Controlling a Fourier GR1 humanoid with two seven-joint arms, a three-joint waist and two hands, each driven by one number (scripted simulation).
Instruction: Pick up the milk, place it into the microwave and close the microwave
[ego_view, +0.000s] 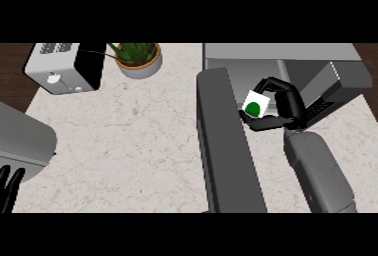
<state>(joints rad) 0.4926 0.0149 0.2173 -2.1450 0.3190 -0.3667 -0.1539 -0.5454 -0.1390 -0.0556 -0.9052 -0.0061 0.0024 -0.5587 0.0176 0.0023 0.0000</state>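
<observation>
Now the right hand (284, 107) clasps the white milk (255, 104) carton with its green round mark.

My right hand (284, 107) curls round the milk (255, 105) at the frame's right, beside the open microwave door (225, 145).

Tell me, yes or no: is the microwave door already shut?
No. The door stands swung open while the right hand holds the milk at the opening.
</observation>
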